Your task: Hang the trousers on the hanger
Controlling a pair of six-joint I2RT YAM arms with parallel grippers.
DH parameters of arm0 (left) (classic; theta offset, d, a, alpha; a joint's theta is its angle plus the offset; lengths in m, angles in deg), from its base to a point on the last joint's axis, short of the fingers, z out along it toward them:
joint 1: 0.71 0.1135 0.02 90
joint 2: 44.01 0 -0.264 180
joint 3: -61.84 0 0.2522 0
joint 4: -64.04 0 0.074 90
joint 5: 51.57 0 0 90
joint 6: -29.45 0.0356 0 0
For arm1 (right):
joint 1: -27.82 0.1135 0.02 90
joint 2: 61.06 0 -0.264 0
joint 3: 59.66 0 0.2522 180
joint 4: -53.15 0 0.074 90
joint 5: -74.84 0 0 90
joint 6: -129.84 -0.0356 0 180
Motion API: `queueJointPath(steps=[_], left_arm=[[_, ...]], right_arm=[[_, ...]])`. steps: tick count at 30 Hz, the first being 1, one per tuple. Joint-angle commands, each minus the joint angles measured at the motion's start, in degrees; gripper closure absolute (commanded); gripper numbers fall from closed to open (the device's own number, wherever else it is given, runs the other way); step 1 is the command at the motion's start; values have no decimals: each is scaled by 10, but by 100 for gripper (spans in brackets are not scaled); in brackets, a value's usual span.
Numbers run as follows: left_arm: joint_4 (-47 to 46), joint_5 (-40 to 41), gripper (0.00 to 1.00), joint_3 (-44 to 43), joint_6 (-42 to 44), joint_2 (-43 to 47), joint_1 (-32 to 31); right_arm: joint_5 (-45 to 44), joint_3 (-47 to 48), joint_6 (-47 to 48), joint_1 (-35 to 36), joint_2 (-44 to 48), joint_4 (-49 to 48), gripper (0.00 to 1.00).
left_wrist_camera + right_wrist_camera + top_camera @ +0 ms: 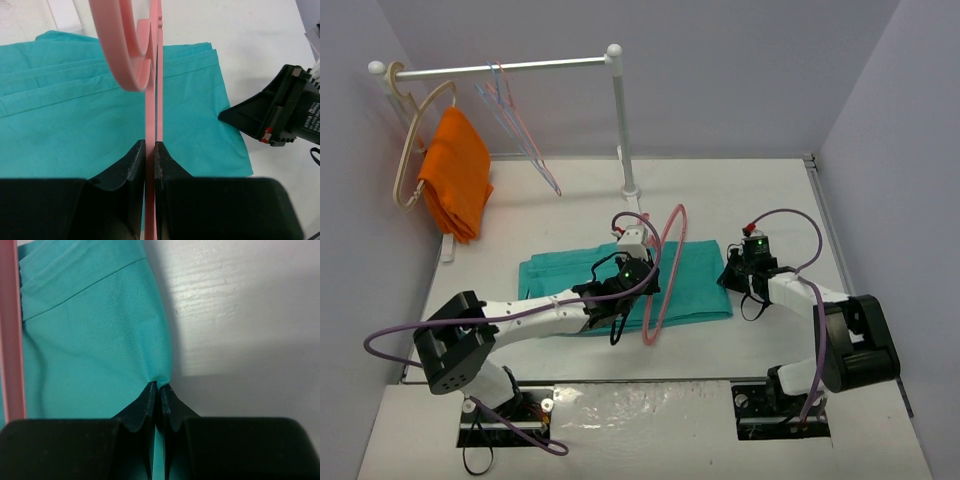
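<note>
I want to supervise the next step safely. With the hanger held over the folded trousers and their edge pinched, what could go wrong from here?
1. The right pincer grips only a small pinch at the edge of the trousers; the fabric may slip out, or only the top folded layer may rise.
2. The left pincer holds the hanger by one thin bar; dragged fabric could twist it.

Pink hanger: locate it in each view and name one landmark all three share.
Top external: pink hanger held up at centre, over the teal trousers.
Left wrist: vertical bar up the middle, hook curling top left, clamped in the left claw.
Right wrist: pink strip down the left edge.
Shared landmark: the teal trousers beneath it.
</note>
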Motion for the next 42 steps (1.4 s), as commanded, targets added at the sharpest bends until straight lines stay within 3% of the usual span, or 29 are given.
queueJointPath(steps=[1, 7, 14, 24, 34, 39, 42], left_arm=[[-83, 36, 100, -9, -23, 1, -4], [-90, 47, 100, 13, -44, 6, -4], [-98, 48, 100, 30, -51, 16, -4], [-137, 53, 100, 90, -69, 69, -4], [-210, 60, 100, 171, -90, 95, -3], [-243, 63, 100, 199, -91, 98, -2], [-256, 50, 100, 204, -92, 84, -2]], right_arm=[[32, 14, 5, 0, 81, 53, 100], [84, 71, -20, 17, 170, 99, 100], [87, 117, -71, 124, 171, 62, 100], [109, 93, -141, 224, 89, -128, 100], [141, 32, -170, 255, -44, -319, 100], [134, 25, -163, 270, -111, -362, 99], [131, 39, -152, 283, -148, -361, 92]])
